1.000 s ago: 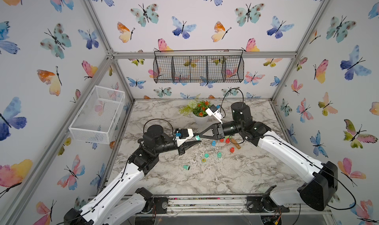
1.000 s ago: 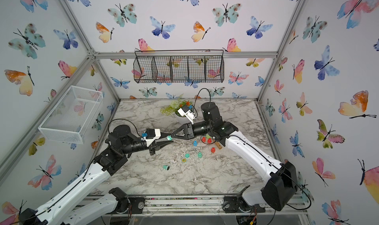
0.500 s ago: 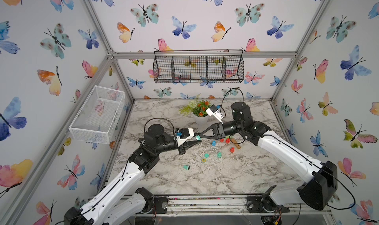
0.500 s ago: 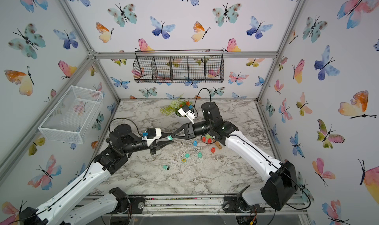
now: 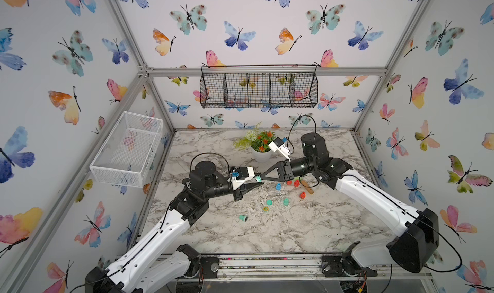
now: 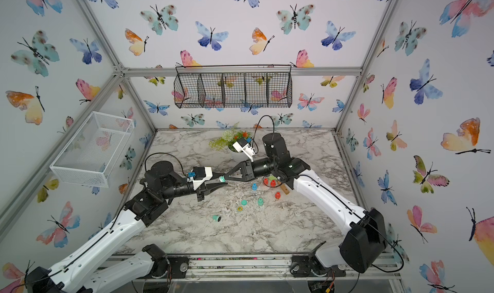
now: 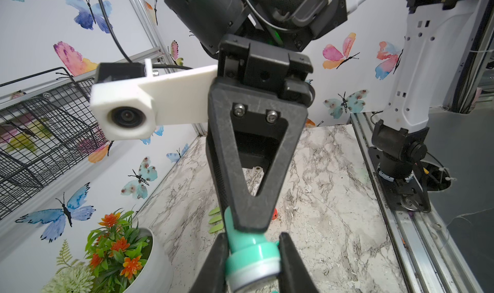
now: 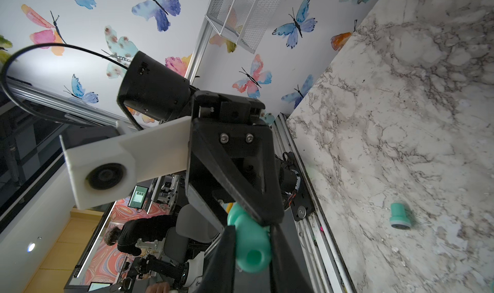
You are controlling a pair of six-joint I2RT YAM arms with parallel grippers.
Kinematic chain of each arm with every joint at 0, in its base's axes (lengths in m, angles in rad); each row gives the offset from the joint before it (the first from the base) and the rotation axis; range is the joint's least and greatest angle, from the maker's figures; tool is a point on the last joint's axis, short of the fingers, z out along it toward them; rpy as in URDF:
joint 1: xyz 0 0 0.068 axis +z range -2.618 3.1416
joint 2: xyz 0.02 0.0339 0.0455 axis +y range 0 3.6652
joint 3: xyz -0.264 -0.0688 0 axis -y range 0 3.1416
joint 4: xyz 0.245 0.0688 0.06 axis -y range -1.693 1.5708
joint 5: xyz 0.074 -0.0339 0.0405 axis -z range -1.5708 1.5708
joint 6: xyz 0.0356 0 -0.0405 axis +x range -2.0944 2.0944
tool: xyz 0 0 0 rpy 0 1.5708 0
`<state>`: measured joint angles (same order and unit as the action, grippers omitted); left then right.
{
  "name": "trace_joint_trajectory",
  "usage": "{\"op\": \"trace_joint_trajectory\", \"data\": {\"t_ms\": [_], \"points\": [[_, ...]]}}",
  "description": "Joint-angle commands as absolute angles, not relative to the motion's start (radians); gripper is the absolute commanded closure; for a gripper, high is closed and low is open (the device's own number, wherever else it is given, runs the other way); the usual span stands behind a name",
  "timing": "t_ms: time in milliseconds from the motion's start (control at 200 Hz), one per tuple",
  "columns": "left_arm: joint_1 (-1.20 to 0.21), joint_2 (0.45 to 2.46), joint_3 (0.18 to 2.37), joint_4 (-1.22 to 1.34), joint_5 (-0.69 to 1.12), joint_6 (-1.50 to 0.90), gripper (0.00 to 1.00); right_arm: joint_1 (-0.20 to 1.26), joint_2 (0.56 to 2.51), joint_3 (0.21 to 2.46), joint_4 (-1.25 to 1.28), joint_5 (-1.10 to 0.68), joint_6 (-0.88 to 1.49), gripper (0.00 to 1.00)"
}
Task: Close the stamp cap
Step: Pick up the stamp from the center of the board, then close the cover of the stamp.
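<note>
Marble table [image 5: 294, 230], left hand [image 5: 254, 183], right hand [image 5: 264, 176], both gripping teal stamp [image 5: 257, 178]

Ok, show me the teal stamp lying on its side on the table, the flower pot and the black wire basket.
teal stamp [image 5: 242, 218]: a top view, its body.
flower pot [image 5: 260, 156]: a top view, front wall.
black wire basket [image 5: 258, 91]: a top view, front mesh.

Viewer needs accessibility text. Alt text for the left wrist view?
Close-up of the left gripper shut on a teal stamp, with the right gripper opposite, pinching the stamp's narrow end. Behind them are a marble table, a potted plant with orange flowers, and a black wire basket.
</note>
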<state>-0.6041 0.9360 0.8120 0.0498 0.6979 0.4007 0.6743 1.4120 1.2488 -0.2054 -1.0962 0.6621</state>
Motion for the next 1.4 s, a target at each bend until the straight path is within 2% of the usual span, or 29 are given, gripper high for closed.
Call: {"op": "trace_joint_trajectory", "data": {"t_ms": [0,70,150,310,551,761,1136,1392], "points": [[-0.623,0.940,0.842,0.091,0.674,0.387,0.80,0.700,1.427,1.244,-0.205,-1.112,0.637,0.88],[-0.623,0.922,0.831,0.085,0.638,0.387,0.63,0.699,1.421,1.244,-0.210,-1.084,0.635,0.90],[-0.623,0.898,0.819,0.070,0.601,0.381,0.52,0.700,1.414,1.244,-0.209,-1.051,0.634,0.92],[-0.622,0.843,0.793,0.046,0.522,0.365,0.42,0.700,1.413,1.263,-0.306,-0.900,0.577,0.95],[-0.596,0.802,0.758,0.018,0.445,0.311,0.40,0.699,1.480,1.329,-0.601,-0.413,0.467,0.97],[-0.500,0.830,0.763,-0.008,0.425,0.224,0.39,0.699,1.522,1.244,-0.625,-0.192,0.462,0.99],[-0.328,0.943,0.765,-0.032,0.402,0.064,0.39,0.844,1.641,1.115,-0.492,-0.047,0.504,0.99],[-0.311,0.973,0.755,-0.009,0.405,0.018,0.39,0.866,1.743,1.129,-0.448,-0.035,0.499,0.99]]}}
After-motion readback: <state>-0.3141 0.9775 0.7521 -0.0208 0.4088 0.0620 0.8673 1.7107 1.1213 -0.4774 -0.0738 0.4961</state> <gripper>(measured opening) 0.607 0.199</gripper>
